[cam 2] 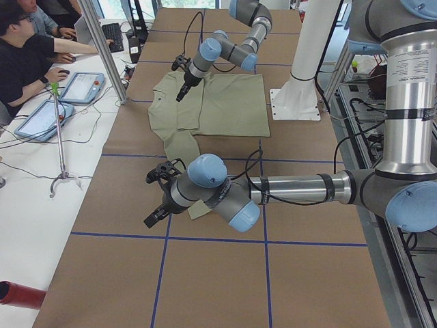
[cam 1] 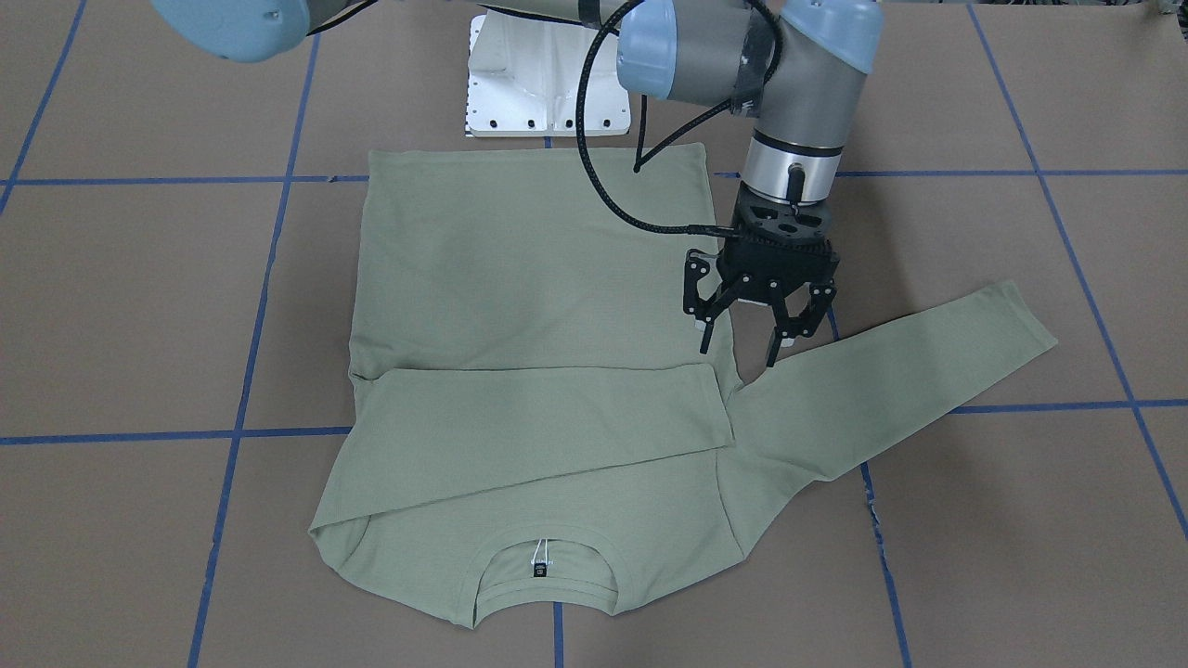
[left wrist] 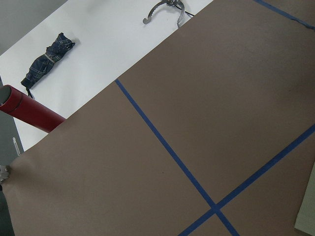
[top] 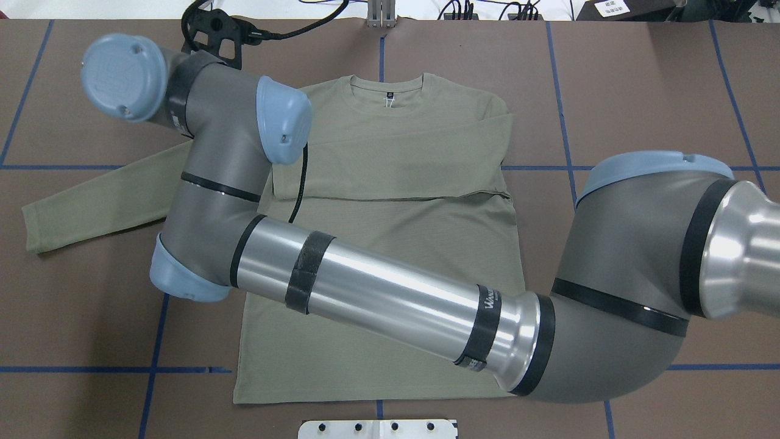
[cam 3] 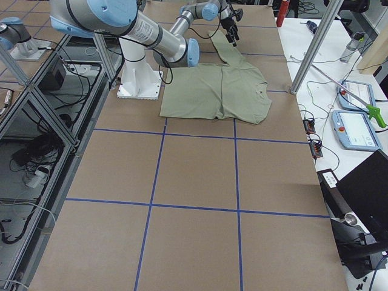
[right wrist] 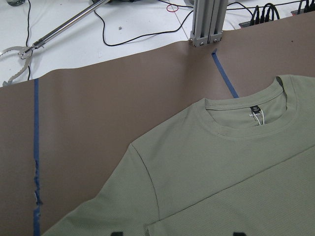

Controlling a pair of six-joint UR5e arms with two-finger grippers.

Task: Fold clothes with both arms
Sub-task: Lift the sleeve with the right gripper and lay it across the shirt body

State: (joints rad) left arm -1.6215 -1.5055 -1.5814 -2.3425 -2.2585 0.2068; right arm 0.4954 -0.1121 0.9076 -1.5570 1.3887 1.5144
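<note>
The sage-green shirt [cam 1: 520, 278] lies flat on the brown table, collar and black label [cam 1: 540, 570] pointing away from the robot. One sleeve [cam 1: 538, 417] is folded across the chest. The other sleeve [cam 1: 910, 371] stretches out on the robot's left. My right arm reaches across the shirt [top: 396, 244]. Its gripper [cam 1: 738, 357] hangs open and empty high above that sleeve's armpit, with both fingertips showing at the bottom edge of the right wrist view [right wrist: 178, 232]. My left gripper [cam 2: 156, 199] shows only in the exterior left view, raised near the sleeve's end; it is open and empty.
The white pedestal base [cam 1: 548, 83] stands at the shirt's hem. Blue tape lines [cam 1: 251, 306] cross the table. People [cam 2: 27, 55] sit at a side table holding tablets and a grabber tool [cam 2: 60, 137]. A red cylinder [left wrist: 29, 110] and a folded umbrella [left wrist: 47, 59] lie beyond the table's end.
</note>
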